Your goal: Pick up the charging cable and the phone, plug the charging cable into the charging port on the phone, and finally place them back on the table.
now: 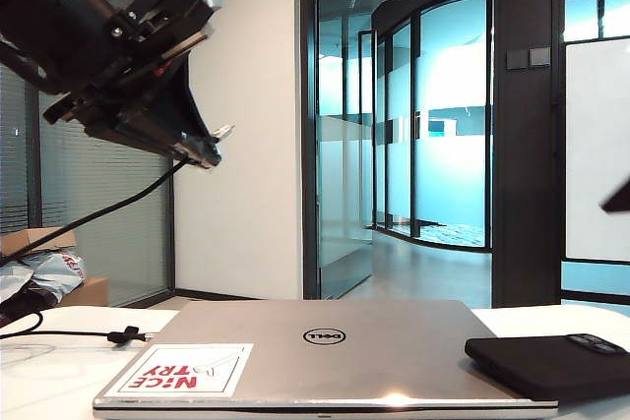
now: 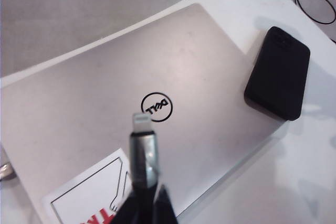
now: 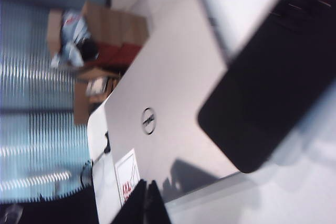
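- Black cord: the charging cable [image 1: 108, 209] hangs from the left gripper [image 1: 202, 150], which is raised high at the left of the exterior view, jaws pinched on the plug end [image 2: 143, 140]; the silvery tip sticks out past the fingertips.
- The rest of the cord trails down to the table [image 1: 59, 381], where its small tie [image 1: 126, 335] lies.
- The phone [image 1: 551, 363] rests flat, partly on the laptop [image 1: 315, 351] and partly over the table, at the right.
- The right gripper [image 3: 147, 200] hovers above laptop and phone, jaws closed on nothing; it is the nearer arm, the phone just off to its side.
- The phone's long axis runs at a slant to the laptop's side edge; I cannot see which end holds the port.
- Count: one cable, one phone, one laptop, two grippers.
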